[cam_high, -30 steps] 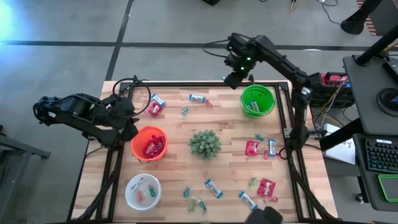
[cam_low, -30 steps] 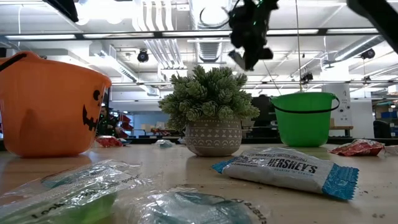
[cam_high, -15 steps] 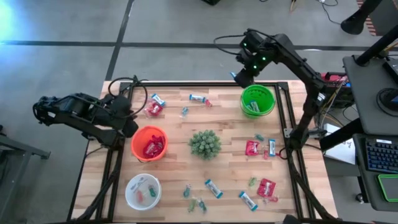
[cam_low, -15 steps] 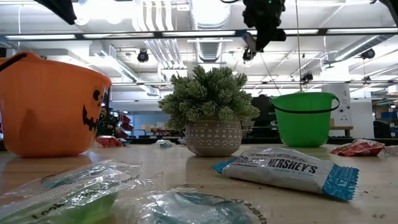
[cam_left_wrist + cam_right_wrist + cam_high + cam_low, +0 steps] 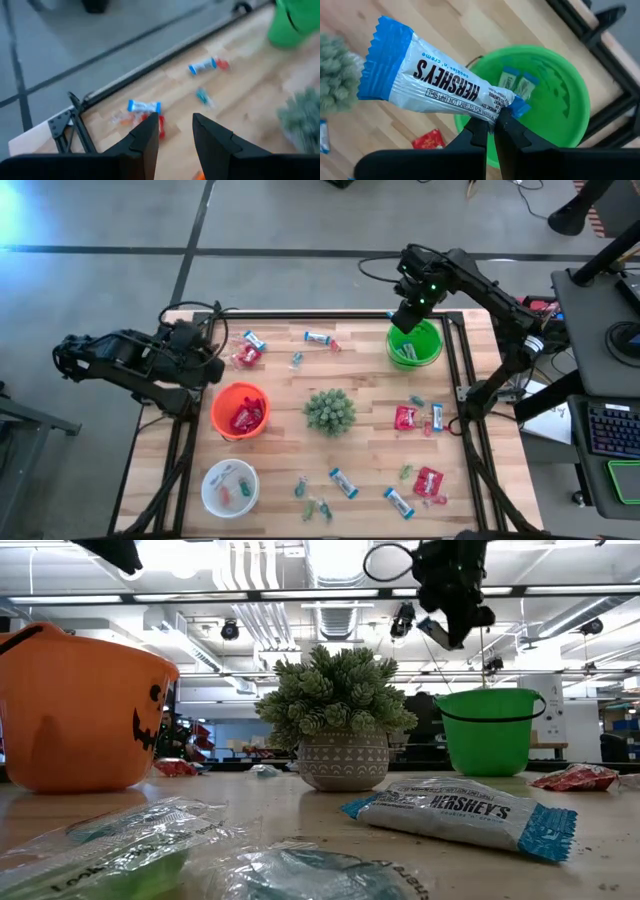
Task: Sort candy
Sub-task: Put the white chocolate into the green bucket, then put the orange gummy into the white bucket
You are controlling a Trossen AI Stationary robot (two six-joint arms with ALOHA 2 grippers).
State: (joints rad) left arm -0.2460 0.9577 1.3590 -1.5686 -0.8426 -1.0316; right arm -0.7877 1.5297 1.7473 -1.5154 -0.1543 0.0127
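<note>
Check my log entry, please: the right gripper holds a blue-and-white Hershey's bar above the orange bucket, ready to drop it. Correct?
Not quite: the right gripper does pinch the Hershey's bar, but above the green bucket, not the orange bucket. The right wrist view shows it; the high view agrees.

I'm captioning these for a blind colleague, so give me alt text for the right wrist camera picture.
The right gripper is shut on one end of a blue-and-white Hershey's bar, holding it above a green bowl that already has two similar bars inside. Under them is the wooden table, with a red packet near the bowl and the green plant at the picture's edge.
</note>
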